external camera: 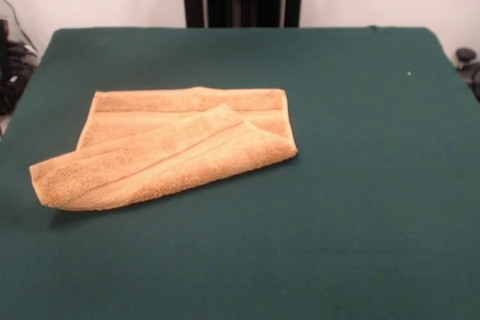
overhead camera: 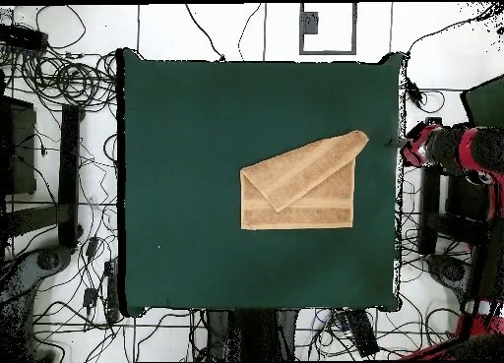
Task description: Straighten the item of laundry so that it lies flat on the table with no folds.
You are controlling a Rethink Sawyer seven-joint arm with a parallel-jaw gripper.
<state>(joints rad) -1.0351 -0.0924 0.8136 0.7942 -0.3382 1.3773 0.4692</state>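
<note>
While the arm (overhead camera: pixel 448 148) waits off the table's (overhead camera: pixel 177 231) edge, its fingers' state impossible to tell, the towel (external camera: pixel 161 148) lies mid-table, one flap folded diagonally over. Pinching both layers would likely drag it, not unfold it.

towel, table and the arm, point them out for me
towel (external camera: pixel 161 157), front view, on its folded-over top layer
table (external camera: pixel 360 185), front view, on bare green cloth
arm (overhead camera: pixel 455 149), overhead view, on its red part beside the table's edge

I see a golden-tan towel (external camera: pixel 161 151) with woven border bands on the plain dark green table (external camera: pixel 360 185), white wall at twelve o'clock.
</note>
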